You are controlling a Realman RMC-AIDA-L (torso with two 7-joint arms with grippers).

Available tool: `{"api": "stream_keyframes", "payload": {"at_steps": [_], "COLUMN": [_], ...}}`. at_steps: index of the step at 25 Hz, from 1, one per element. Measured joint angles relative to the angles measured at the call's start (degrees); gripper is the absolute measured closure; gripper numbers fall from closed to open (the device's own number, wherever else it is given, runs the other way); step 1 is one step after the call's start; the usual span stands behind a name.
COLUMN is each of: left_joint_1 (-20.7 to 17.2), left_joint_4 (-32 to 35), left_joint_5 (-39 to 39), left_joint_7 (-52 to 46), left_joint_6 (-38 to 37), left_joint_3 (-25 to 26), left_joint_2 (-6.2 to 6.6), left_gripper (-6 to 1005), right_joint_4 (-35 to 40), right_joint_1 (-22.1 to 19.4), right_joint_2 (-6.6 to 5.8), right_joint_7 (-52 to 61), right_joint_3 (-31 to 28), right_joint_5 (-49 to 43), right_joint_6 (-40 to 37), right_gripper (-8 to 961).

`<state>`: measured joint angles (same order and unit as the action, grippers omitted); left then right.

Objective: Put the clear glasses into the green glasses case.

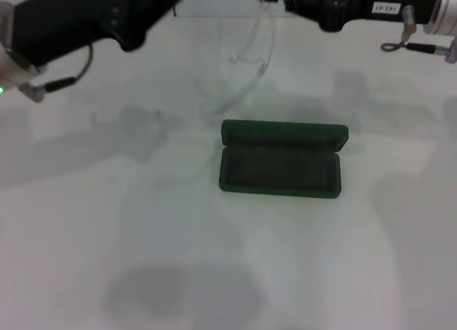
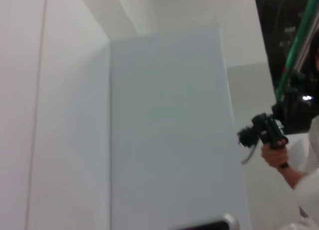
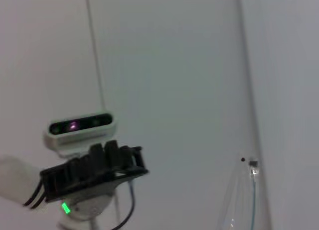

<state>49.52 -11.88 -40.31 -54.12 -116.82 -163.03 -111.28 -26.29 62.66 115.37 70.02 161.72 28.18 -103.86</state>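
Clear glasses hang between the left gripper and right gripper, whose grips I cannot tell, above and behind the open green glasses case below them, so lower level and slowly, temples folded.

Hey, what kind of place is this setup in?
Probably a robot lab or data-collection room: a plain white table, bare white walls, and a person holding a black handheld controller.

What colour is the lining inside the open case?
Dark, greyish-green, a bit duller than the case shell; the head view shows it best.
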Motion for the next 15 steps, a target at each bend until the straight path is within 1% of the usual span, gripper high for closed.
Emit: {"api": "stream_keyframes", "payload": {"at_steps": [3,4,5,8,11,14,15], "left_joint_1": [-0.9,-1.5,-1.5,-2.7,-4.1,-5.0,-5.2], "left_joint_4": [1.2,1.4,1.4,1.3,1.2,1.3,1.2], "left_joint_5": [-2.0,-3.6,-3.6,-6.3,-8.8,-9.4,-9.2], "left_joint_7": [-0.1,-0.1,-0.1,-0.7,-1.8,-2.4,-2.6], "left_joint_6": [-0.1,-0.1,-0.1,-0.1,-0.1,-0.1,-0.1], "left_joint_3": [0.0,0.0,0.0,0.0,0.0,0.0,0.0], "left_joint_2": [1.74,2.49,2.49,3.81,5.02,5.57,5.55], "left_gripper": [934,934,934,934,934,935,935], "right_joint_4": [-0.4,-0.5,-0.6,-0.6,-0.6,-0.1,0.2], "right_joint_1": [-1.7,-2.4,-3.1,-5.2,-7.5,-9.3,-9.9], "right_joint_2": [-0.12,-0.28,-0.52,-1.23,-1.69,-1.89,-1.89], "right_joint_7": [-0.6,-0.7,-0.9,-1.2,-1.2,-1.2,-1.0], "right_joint_3": [0.0,0.0,0.1,0.1,0.1,0.1,0.1], "right_joint_5": [4.7,6.6,8.4,13.2,19.0,24.1,25.8], "right_joint_6": [-0.2,-0.5,-0.9,-2.3,-4.0,-5.8,-6.4], "right_gripper": [902,902,902,902,902,902,902]}}
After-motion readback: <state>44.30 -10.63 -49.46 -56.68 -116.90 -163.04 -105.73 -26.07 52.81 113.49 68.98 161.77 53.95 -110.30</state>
